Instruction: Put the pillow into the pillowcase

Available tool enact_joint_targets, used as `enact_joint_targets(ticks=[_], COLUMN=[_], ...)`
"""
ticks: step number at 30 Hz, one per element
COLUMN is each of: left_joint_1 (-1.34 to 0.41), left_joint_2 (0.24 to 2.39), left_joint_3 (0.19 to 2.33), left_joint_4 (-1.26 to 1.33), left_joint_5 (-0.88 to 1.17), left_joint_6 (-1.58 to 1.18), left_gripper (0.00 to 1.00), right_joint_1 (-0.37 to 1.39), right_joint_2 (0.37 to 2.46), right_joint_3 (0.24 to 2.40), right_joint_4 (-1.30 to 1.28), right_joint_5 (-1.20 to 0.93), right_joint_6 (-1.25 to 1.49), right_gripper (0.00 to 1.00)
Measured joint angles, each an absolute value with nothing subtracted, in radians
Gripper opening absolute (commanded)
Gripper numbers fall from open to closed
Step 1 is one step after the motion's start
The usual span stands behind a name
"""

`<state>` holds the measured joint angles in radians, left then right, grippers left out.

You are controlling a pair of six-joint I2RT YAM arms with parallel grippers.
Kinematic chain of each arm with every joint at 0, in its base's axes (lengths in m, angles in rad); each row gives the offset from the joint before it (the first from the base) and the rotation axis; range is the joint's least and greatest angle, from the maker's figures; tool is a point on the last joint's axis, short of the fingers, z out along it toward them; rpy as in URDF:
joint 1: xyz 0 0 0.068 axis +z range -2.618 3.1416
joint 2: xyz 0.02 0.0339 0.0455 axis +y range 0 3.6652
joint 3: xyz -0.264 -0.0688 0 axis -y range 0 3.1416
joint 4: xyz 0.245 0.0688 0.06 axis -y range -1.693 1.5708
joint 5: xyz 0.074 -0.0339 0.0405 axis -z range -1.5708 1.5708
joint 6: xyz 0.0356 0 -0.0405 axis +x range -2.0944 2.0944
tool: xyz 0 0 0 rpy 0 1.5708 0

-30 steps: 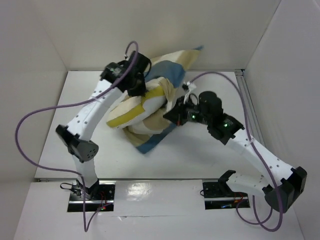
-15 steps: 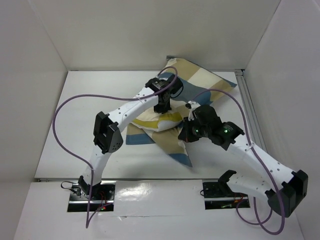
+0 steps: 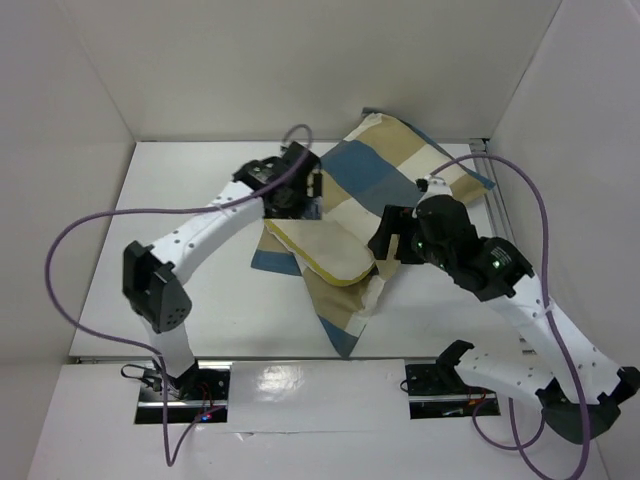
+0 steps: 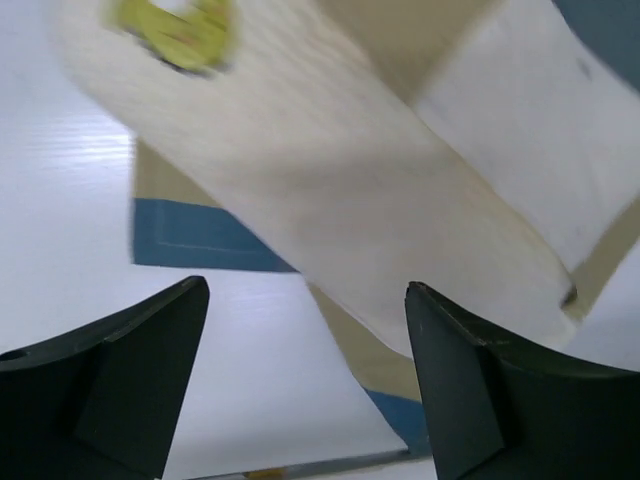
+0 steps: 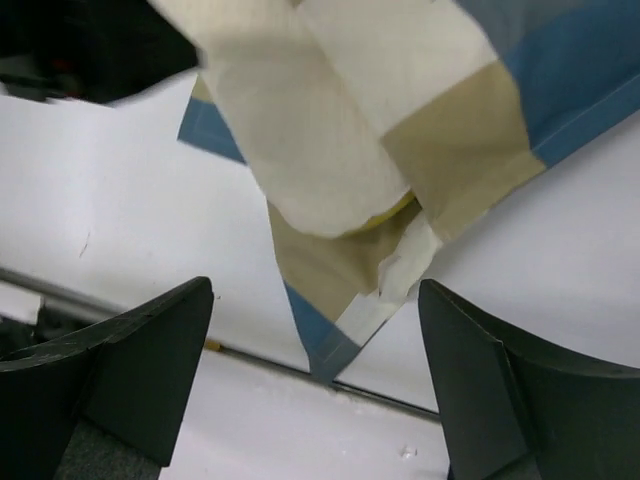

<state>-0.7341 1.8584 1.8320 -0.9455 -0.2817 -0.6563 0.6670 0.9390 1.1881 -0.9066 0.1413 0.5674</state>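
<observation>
The pillowcase (image 3: 385, 170), in blue, tan and cream checks, lies flat on the white table from the back right corner down toward the front edge. The cream pillow (image 3: 322, 246) sticks out of it at the middle, its yellow-piped end bare and its far end under the checked fabric. My left gripper (image 3: 310, 193) hovers at the pillow's back left, open and holding nothing. In the left wrist view the pillow (image 4: 330, 180) and its yellow emblem (image 4: 176, 30) lie beyond the open left gripper (image 4: 307, 290). My right gripper (image 3: 382, 243) is open beside the pillow's right edge. The right wrist view shows pillow (image 5: 305, 150), pillowcase (image 5: 455, 150) and the open right gripper (image 5: 315, 290).
White walls close in the table on the left, back and right. A metal strip (image 3: 492, 205) runs along the right side. Purple cables (image 3: 80, 225) loop over both arms. A dark seam (image 5: 250, 355) marks the table's front edge, close to the case's near corner (image 3: 345, 348).
Both grippers have opened and let go of the fabric. The pillow and case have dropped and spread flat. The left arm drew back left, the right arm moved right.
</observation>
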Motion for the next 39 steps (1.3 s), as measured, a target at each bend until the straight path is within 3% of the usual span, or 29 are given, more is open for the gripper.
enact_joint_targets(ticks=[4,11,14,17,21,24,26,28,32,37,39], left_joint_1=[-0.526,-0.330,-0.316,-0.323,-0.387,-0.509,-0.633,-0.789,-0.964,-0.746,-0.624], left_joint_2=[1.747,1.892,1.951,1.980,1.967,1.876,1.789,1.697,1.520,1.285,1.244], left_joint_3=[1.723,1.615,1.600,1.607,1.585,1.435,1.324,1.240,1.178,1.160,1.158], left_joint_4=[-0.851,-0.699,-0.655,-0.619,-0.573,-0.505,-0.495,-0.514,-0.624,-0.726,-0.732], left_joint_5=[-0.284,-0.218,-0.133,-0.073,-0.065,-0.065,-0.051,-0.025,-0.034,-0.162,-0.197], left_joint_6=[-0.632,-0.624,-0.627,-0.629,-0.624,-0.639,-0.656,-0.678,-0.735,-0.798,-0.812], left_gripper=[0.93,0.94,0.86,0.68,0.64,0.63,0.63,0.75,0.84,0.83,0.82], right_joint_1=[0.665,0.665,0.665,0.665,0.661,0.649,0.629,0.603,0.581,0.591,0.606], right_joint_2=[1.053,1.225,1.246,1.296,1.380,1.417,1.416,1.414,1.421,1.544,1.604], right_joint_3=[1.231,1.145,1.108,1.089,1.090,1.121,1.147,1.181,1.255,1.365,1.385], right_joint_4=[-0.886,-0.762,-0.705,-0.649,-0.643,-0.689,-0.729,-0.748,-0.741,-0.715,-0.698], right_joint_5=[0.228,0.154,0.092,0.054,0.078,0.156,0.199,0.223,0.232,0.211,0.218], right_joint_6=[0.594,0.609,0.612,0.613,0.612,0.601,0.582,0.562,0.521,0.487,0.477], right_gripper=[0.92,0.92,0.92,0.92,0.92,0.92,0.95,0.97,0.98,0.99,0.96])
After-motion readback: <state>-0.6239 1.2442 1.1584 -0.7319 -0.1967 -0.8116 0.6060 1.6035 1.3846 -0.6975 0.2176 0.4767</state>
